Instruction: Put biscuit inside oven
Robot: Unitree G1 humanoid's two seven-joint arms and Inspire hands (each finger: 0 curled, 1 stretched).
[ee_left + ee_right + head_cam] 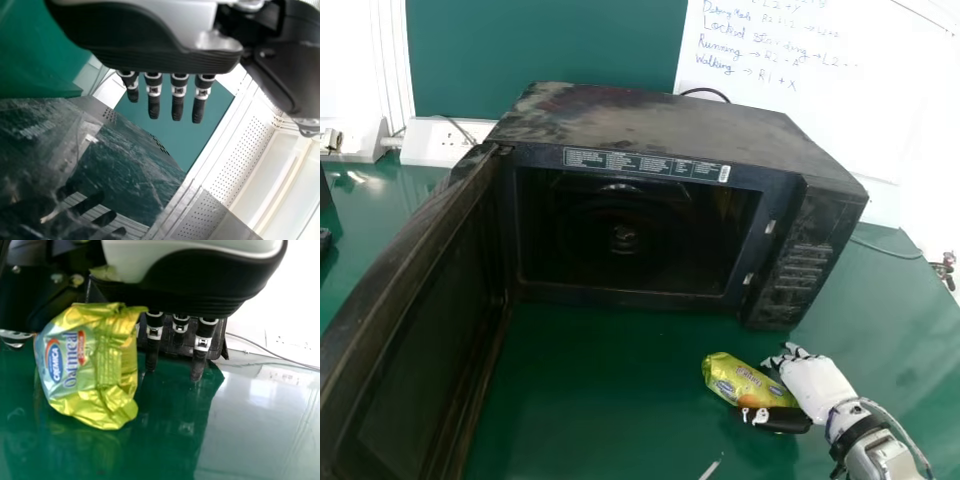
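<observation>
Far left: left hand (pixel 150 50) appears in the left wrist view, fingers extended, released, grasping nothing. The oven door (pixel 420 330) stands swung open, a long edge reaching toward the robot; next to it the oven cavity (pixel 630 225) opens forward, with a lower lip (pixel 620 293) along its front. The table (pixel 600 400) runs between door and packet, so the working lane is there. Right of this, near the foot of the control panel (pixel 798 270), is the biscuit packet (pixel 740 380), at table level; contact with the surface cannot be confirmed. Handling estimate: light, soft crinkly film, somewhat slippery, biscuits inside likely brittle. Best hold: round the packet's middle, thumb (pixel 785 420) on the near side, fingers on the far side, light even pressure; the crumpled end is probably loose film and a poor purchase. Far right: right hand (pixel 815 385) has the packet between thumb and fingers, but the fingers are straight, not clenched; I cannot tell whether they bear on it. Next step, judged: secure the packet, lift above the lip, carry leftward and forward. Risks: knuckles catching the control panel's side of the opening, packet snagging on the lip, swinging too far left into the door.
</observation>
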